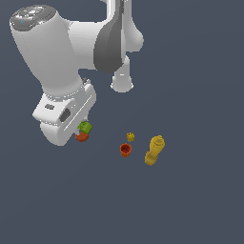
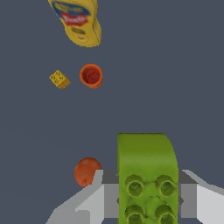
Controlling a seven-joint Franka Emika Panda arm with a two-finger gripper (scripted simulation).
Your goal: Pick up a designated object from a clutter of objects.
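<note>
Pincer (image 2: 148,199) clamped on green brick (image 2: 146,175), beside ball (image 2: 86,171).

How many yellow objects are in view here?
2: a tiny yellow brick beside the red cup, and a yellow bottle on the cup's other side. None appear hidden.

Orange-red ball (image 2: 86,171) crowds the tool (image 1: 84,129); open floor (image 1: 190,200) elsewhere.
</note>
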